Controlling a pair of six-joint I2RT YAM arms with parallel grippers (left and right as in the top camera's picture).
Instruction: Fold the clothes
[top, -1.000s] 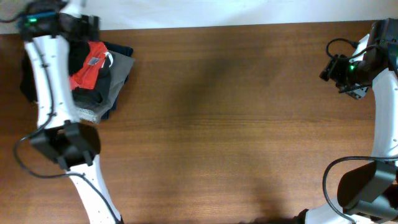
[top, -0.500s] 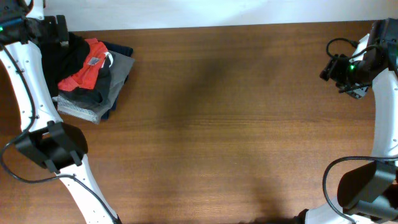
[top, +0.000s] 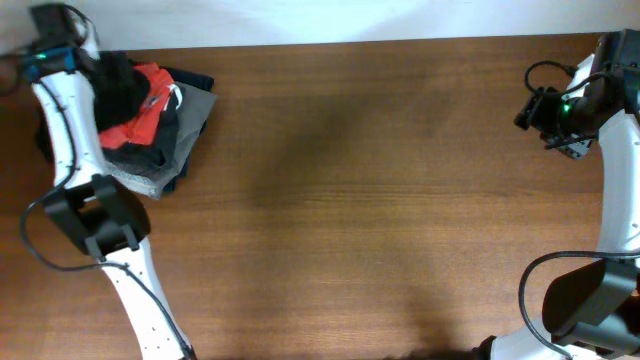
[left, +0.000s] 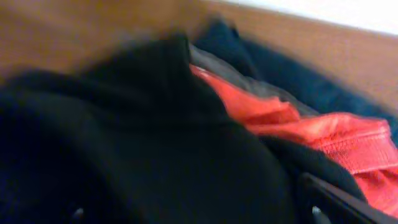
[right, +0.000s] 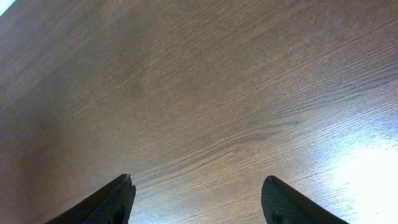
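The black shirt (left: 124, 149) lies bunched right in front of the left gripper (left: 193, 211). It fills most of the left wrist view and spills between the two dark fingers (left: 329, 199) at the bottom edge. From overhead it sits on the end of the pile nearest that gripper, at the far-left corner of the table (top: 380, 180).

Just beyond the gripper, a red garment (left: 298, 124) touches the shirt's far side, and part of it is tucked under the black folds. Past that, a dark blue garment (left: 286, 71) lies toward the table's back edge. A grey folded garment (top: 196, 120) forms the side of the pile farthest from the gripper.

That makes one black shirt, one red piece, one blue and one grey, all heaped together and overlapping.

The left fingers stand apart with black cloth between them. The view is blurred and the cloth hides their tips, so I cannot tell whether they grip it. The right gripper (right: 198, 190) is well apart at the table's opposite end. Its jaws are spread wide above the wood, holding nothing.
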